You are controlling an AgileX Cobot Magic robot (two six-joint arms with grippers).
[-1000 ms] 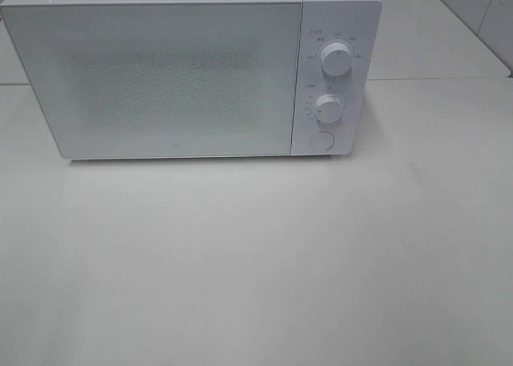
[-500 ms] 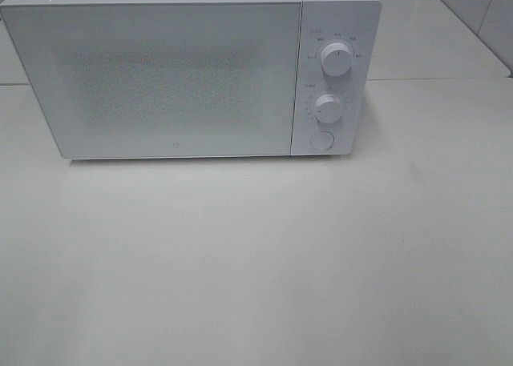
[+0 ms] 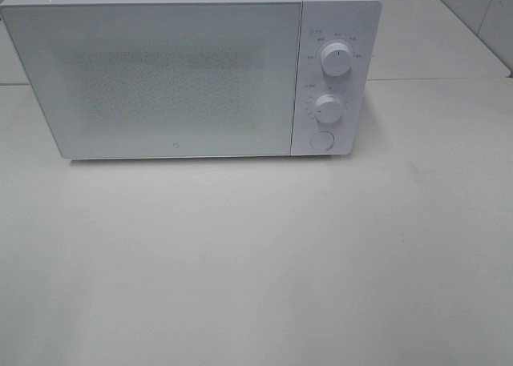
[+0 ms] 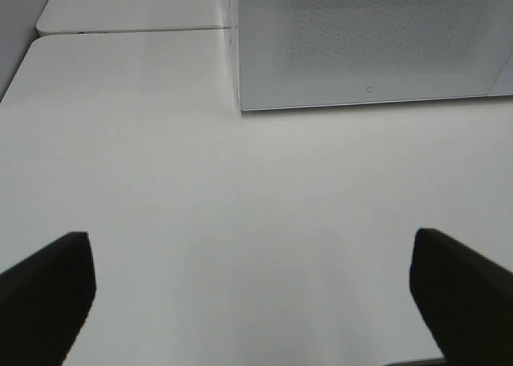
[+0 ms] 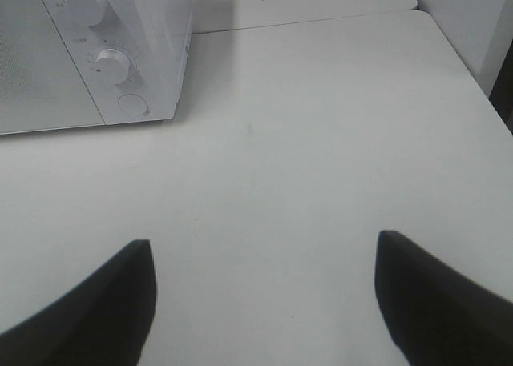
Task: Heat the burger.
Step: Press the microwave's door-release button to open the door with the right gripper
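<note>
My left pincer point(image 4: 250, 250) is wide open and holds nothing. My right pincer point(image 5: 264, 247) is open and empty too. Both hang over the white table point(image 3: 256, 262), and there is lots of free room in front of the microwave point(image 3: 176, 78). The table's edge runs along my right side, near the tiled wall point(image 3: 489, 14). The microwave sits at the back and its door point(image 3: 160, 82) is shut. Beside the door are two knobs point(image 3: 336, 59) and a round button point(image 3: 321, 140). I cannot see the burger, so I cannot tell where it is.
</note>
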